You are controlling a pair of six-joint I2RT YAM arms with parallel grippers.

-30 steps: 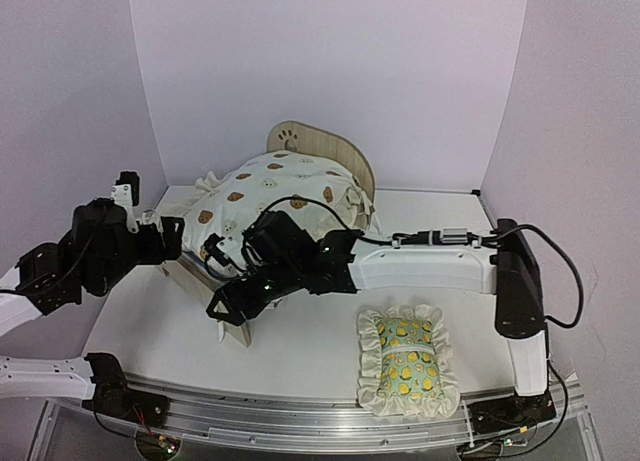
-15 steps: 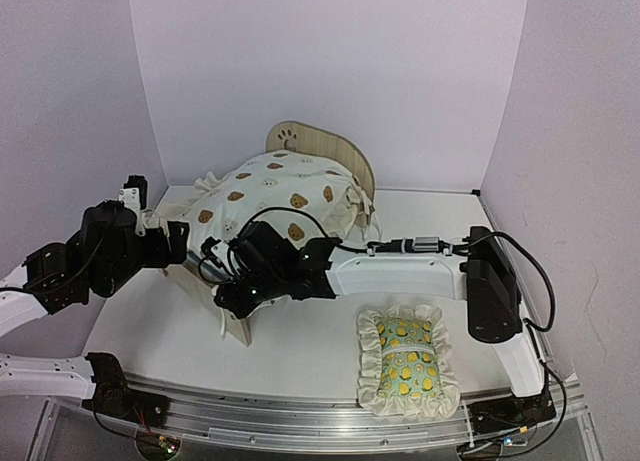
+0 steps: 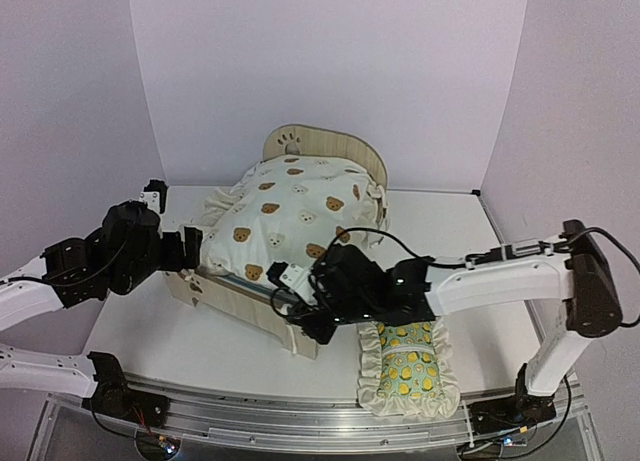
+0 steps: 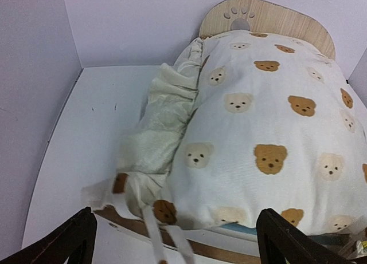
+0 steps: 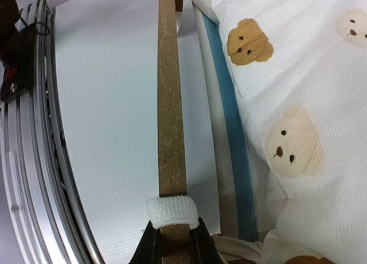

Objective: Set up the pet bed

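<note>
The pet bed [image 3: 236, 302] is a light-wood frame with a paw-print headboard [image 3: 327, 146], and it lies at an angle on the table. A cream bear-print cushion [image 3: 295, 212] is piled on it. My right gripper [image 3: 308, 326] is shut on the bed's near rail by the foot corner. The right wrist view shows the rail [image 5: 170, 115] clamped in the right gripper [image 5: 172, 242], with a white band [image 5: 172, 211] just above the fingers and the blue stripe of the base [image 5: 232, 132] beside it. My left gripper [image 3: 193, 251] stands open at the bed's left end. In the left wrist view its fingers [image 4: 64, 243] flank the cushion [image 4: 264, 121] and its ties [image 4: 152, 227].
A green lemon-print ruffled pillow [image 3: 406, 367] lies at the front right, just right of my right gripper. The metal base rail [image 3: 300, 413] runs along the near edge. Walls close off the table on the left, back and right.
My right gripper has shut on the near rail and dragged the foot of the bed rightward and toward the front, turning the bed. The left gripper followed a little to the right, still open.
</note>
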